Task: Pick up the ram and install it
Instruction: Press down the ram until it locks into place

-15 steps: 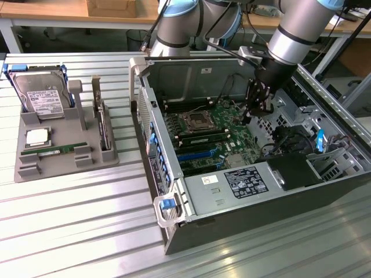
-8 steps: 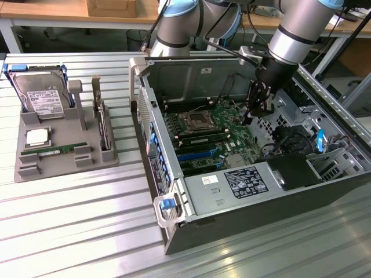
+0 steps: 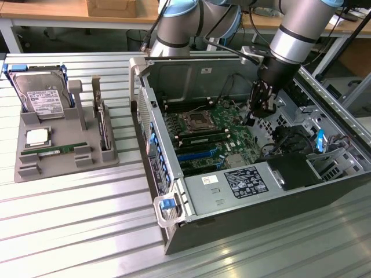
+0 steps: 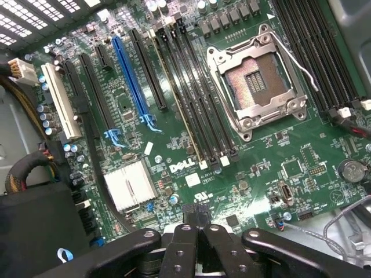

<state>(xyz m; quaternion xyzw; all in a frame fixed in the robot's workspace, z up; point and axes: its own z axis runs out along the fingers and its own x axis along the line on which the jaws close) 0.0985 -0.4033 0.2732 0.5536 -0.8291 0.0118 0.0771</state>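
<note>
The ram (image 3: 55, 150), a thin green stick with a white label, lies flat in a slot of the grey holder tray (image 3: 29, 171) at the exterior view's left. My gripper (image 3: 259, 110) hangs far from it, inside the open computer case (image 3: 232, 191), above the green motherboard (image 3: 232, 136). In the wrist view the gripper (image 4: 195, 209) is shut with nothing between its fingers. Ahead of it run the long black memory slots (image 4: 200, 110), beside the open CPU socket (image 4: 255, 87). A thin stick edge (image 4: 177, 95) seems to stand in one slot.
The holder tray also carries a silver hard drive (image 3: 40, 95), a square silver CPU chip (image 3: 37, 137) and an upright card (image 3: 103, 124). Case walls, black cable bundles (image 3: 290, 136) and a black box (image 3: 293, 171) crowd the gripper. Slatted metal table (image 3: 75, 220) lies between tray and case.
</note>
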